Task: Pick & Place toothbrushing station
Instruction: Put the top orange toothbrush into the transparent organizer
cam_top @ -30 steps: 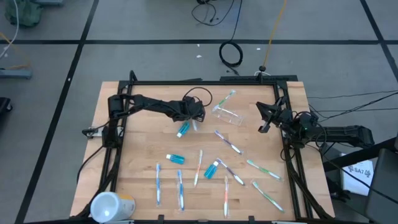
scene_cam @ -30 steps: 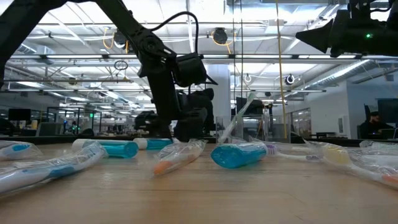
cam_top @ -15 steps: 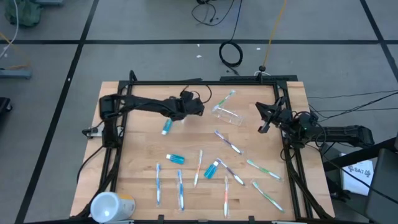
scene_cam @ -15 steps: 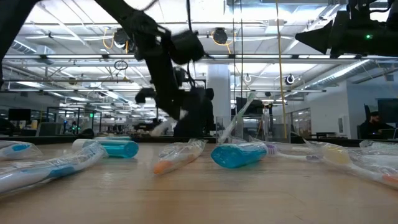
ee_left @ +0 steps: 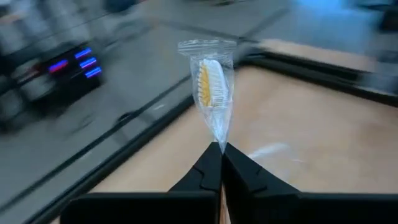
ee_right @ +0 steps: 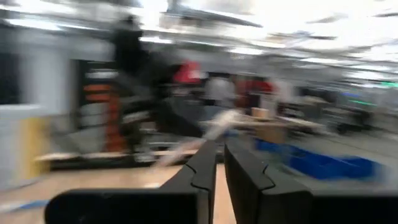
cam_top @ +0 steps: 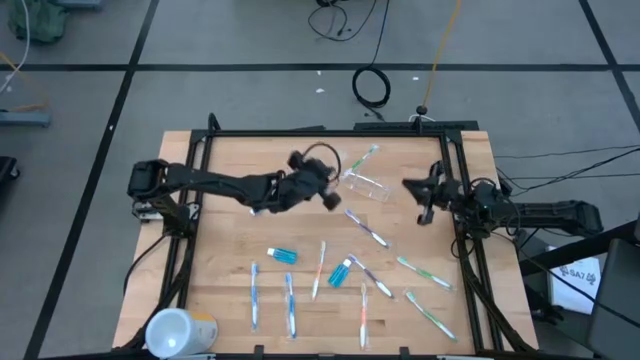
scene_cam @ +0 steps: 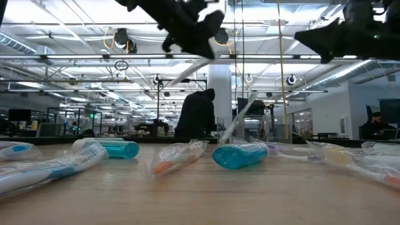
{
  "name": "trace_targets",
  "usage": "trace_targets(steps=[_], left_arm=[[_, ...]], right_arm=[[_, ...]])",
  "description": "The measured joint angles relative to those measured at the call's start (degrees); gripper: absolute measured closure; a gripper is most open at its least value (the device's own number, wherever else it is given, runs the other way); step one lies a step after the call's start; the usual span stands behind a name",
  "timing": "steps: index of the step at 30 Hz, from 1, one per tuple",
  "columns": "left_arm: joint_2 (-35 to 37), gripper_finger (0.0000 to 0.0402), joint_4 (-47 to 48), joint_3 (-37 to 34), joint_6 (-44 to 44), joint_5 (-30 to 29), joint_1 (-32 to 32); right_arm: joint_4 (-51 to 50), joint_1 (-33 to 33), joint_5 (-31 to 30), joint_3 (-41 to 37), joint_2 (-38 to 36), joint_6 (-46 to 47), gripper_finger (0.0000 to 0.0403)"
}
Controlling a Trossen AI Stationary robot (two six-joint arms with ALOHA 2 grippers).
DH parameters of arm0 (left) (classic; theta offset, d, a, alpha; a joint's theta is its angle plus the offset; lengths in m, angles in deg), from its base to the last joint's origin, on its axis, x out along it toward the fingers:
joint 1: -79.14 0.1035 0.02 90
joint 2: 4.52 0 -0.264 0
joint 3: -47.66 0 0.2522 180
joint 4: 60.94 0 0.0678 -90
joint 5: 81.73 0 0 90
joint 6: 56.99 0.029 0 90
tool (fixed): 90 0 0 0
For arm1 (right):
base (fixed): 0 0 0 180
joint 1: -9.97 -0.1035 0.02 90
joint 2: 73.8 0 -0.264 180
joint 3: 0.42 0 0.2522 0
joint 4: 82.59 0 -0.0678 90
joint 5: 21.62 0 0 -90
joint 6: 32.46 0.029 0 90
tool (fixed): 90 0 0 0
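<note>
I had the wooden tabletop under me, both arms reaching in from its sides. The left arm stretched across the far half, its hand raised above the boards near the middle. The right arm sat at the right edge, its hand also up off the surface; from its wrist camera the fingers stood nearly together with only a thin gap and nothing between them.

A large white and yellow cylinder lay at the near left corner.

The clear plastic cup stood upright just right of the left hand, with a green toothbrush standing in it, leaning toward the far edge.

The left hand was clamped on a wrapped toothbrush. In its wrist view I saw a clear crinkled wrapper with a yellow-white bristle head inside, the wrapper narrowing to where the fingertips pinched it; the long axis ran straight out from the fingers, head end away from the hand. From the low camera it hung well above the tabletop, slanting down to the left.

The rest lay flat on the near half: a blue toothpaste tube left of centre, another blue tube beside an orange toothbrush, and blue toothbrushes pointing roughly near-to-far.
</note>
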Motion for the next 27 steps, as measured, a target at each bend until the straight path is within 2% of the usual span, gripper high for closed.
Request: trace_targets(steps=[2,8,13,17,21,27], left_arm=[[-0.1,0.0394,-1.9,0.0,2.5,4.6,-0.8],[-0.1,0.0396,-7.5,0.0,10.7,15.2,-1.7],[-0.1,0.0398,-13.6,0.0,14.8,27.5,-1.0],[-0.1,0.0397,-15.6,0.0,17.0,35.6,-0.3],[-0.1,0.0397,-17.2,0.0,17.9,37.6,0.4],[-0.1,0.0399,-15.2,0.1,17.0,37.5,1.8]], right_arm=[[0.9,-0.1,3.5,0.0,1.0,1.7,0.036],[4.4,-0.1,3.8,0.0,6.1,10.1,0.0299],[15.0,-0.2,4.0,0.0,13.8,21.6,0.0254],[18.6,-2.3,3.8,1.6,21.1,23.4,0.0237],[18.4,-5.9,3.7,5.7,29.7,21.5,0.0235],[27.2,-9.5,3.6,11.4,41.2,14.1,0.0238]])
